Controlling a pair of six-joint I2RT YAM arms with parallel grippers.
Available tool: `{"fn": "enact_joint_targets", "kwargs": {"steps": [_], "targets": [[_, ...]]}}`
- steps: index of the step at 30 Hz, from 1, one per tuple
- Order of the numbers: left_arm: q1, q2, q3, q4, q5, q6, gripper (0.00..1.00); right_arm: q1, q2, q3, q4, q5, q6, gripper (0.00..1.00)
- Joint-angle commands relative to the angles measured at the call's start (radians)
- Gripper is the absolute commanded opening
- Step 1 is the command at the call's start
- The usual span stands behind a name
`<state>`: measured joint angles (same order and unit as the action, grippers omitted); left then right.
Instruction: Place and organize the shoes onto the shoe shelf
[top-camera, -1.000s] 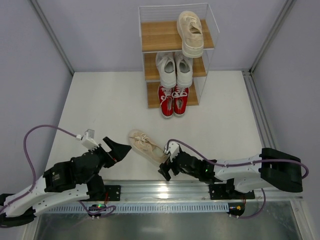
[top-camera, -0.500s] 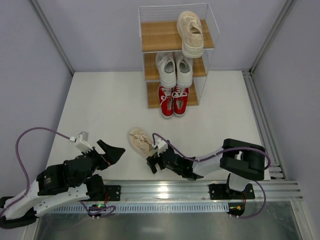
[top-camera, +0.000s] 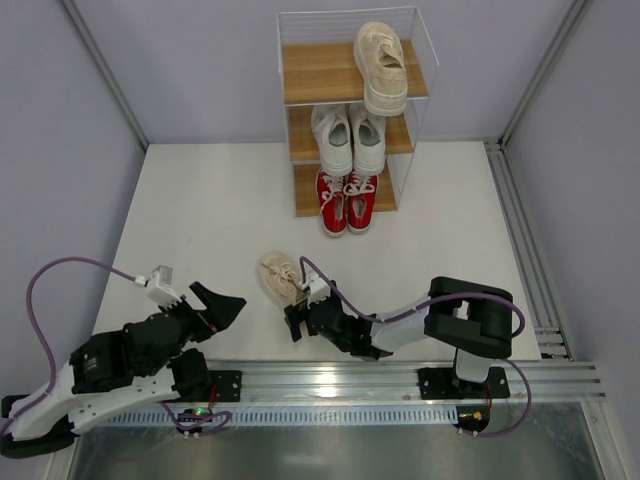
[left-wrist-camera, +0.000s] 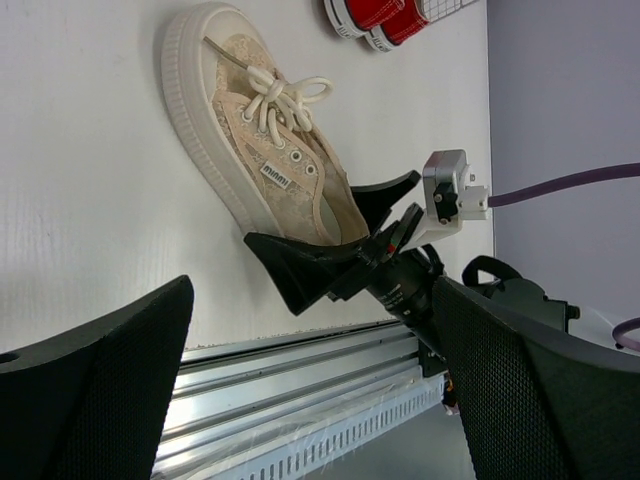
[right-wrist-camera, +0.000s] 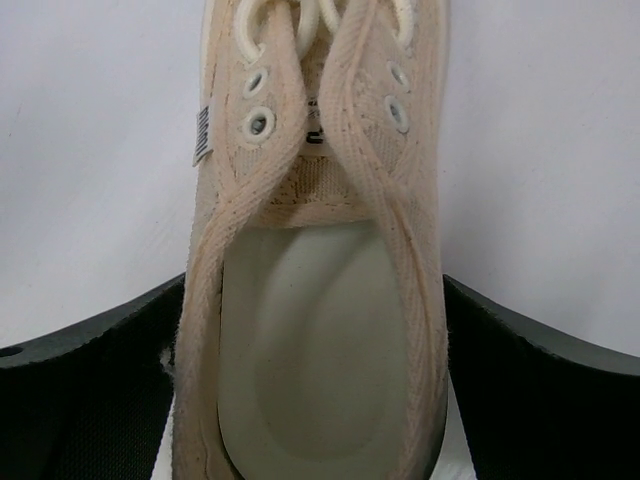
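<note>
One beige shoe (top-camera: 279, 277) lies on the white table, toe pointing away; it also shows in the left wrist view (left-wrist-camera: 262, 140). My right gripper (top-camera: 298, 314) is open, its jaws straddling the shoe's heel (right-wrist-camera: 315, 330), with both fingers (right-wrist-camera: 110, 390) close against its sides. My left gripper (top-camera: 218, 305) is open and empty, to the left of the shoe and apart from it. The shoe shelf (top-camera: 320, 72) stands at the back. The other beige shoe (top-camera: 381, 65) is on its top board, the white pair (top-camera: 348, 138) on the middle one, the red pair (top-camera: 347, 200) on the bottom one.
A metal rail (top-camera: 330, 378) runs along the table's near edge by the arm bases. Grey walls and frame posts (top-camera: 105, 75) close in the table at the left, right and back. The top board has bare wood to the left of the beige shoe.
My right gripper has moved left and forward until its jaws straddle the shoe's heel. My left gripper has drawn back a little to the left. The shoe has turned slightly.
</note>
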<state>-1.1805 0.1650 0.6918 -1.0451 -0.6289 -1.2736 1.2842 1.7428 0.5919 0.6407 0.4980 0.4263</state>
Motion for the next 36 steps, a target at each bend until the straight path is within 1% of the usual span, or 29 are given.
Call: {"fn": "enact_joint_targets", "kwargs": {"steps": [1, 4, 5, 10, 12, 13, 14, 15, 16, 17, 19, 20, 21, 23, 26, 30, 31, 34, 36], "targets": [[-0.002, -0.021, 0.029, -0.015, -0.043, 0.003, 1.00, 0.049, 0.049, 0.072, -0.120, 0.057, 0.100, 1.00], [-0.002, -0.028, 0.028, -0.018, -0.046, 0.003, 1.00, 0.063, 0.078, 0.134, -0.260, 0.094, 0.140, 1.00], [-0.002, -0.032, 0.028, -0.021, -0.046, 0.002, 1.00, 0.070, 0.083, 0.149, -0.285, 0.115, 0.149, 1.00], [-0.002, -0.045, 0.029, -0.039, -0.055, 0.000, 1.00, 0.075, 0.095, 0.167, -0.418, 0.129, 0.187, 1.00], [-0.002, -0.056, 0.029, -0.039, -0.057, -0.003, 1.00, 0.076, 0.096, 0.175, -0.459, 0.129, 0.193, 0.97], [-0.002, -0.061, 0.029, -0.039, -0.058, -0.003, 1.00, 0.075, 0.096, 0.174, -0.464, 0.125, 0.193, 0.94], [-0.002, -0.065, 0.028, -0.041, -0.060, -0.003, 1.00, 0.075, 0.090, 0.171, -0.467, 0.123, 0.193, 0.86], [-0.002, -0.068, 0.026, -0.041, -0.061, -0.004, 1.00, 0.075, 0.087, 0.169, -0.473, 0.117, 0.195, 0.81], [-0.002, -0.070, 0.026, -0.044, -0.061, -0.004, 1.00, 0.075, 0.086, 0.167, -0.477, 0.114, 0.195, 0.71], [-0.002, -0.073, 0.026, -0.044, -0.063, -0.006, 1.00, 0.076, 0.080, 0.170, -0.483, 0.111, 0.198, 0.51], [-0.002, -0.076, 0.028, -0.050, -0.063, -0.007, 1.00, 0.075, 0.080, 0.177, -0.496, 0.094, 0.189, 0.32], [-0.002, -0.078, 0.028, -0.053, -0.064, -0.007, 1.00, 0.075, 0.077, 0.180, -0.500, 0.090, 0.186, 0.13], [-0.002, -0.081, 0.028, -0.059, -0.064, -0.009, 1.00, 0.073, 0.066, 0.180, -0.501, 0.086, 0.184, 0.05], [-0.002, -0.084, 0.031, -0.064, -0.066, -0.013, 1.00, 0.075, 0.046, 0.175, -0.504, 0.085, 0.180, 0.04], [-0.002, -0.090, 0.032, -0.076, -0.068, -0.020, 1.00, 0.075, -0.026, 0.163, -0.521, 0.094, 0.164, 0.04], [-0.002, -0.102, 0.034, -0.087, -0.072, -0.023, 1.00, 0.075, -0.158, 0.174, -0.582, 0.119, 0.114, 0.04], [-0.002, -0.105, 0.037, -0.090, -0.074, -0.024, 1.00, 0.075, -0.225, 0.183, -0.598, 0.131, 0.086, 0.04], [-0.002, -0.108, 0.038, -0.093, -0.077, -0.026, 1.00, 0.075, -0.339, 0.201, -0.634, 0.142, 0.033, 0.04], [-0.002, -0.110, 0.038, -0.093, -0.077, -0.024, 1.00, 0.075, -0.388, 0.213, -0.670, 0.148, 0.009, 0.04]]}}
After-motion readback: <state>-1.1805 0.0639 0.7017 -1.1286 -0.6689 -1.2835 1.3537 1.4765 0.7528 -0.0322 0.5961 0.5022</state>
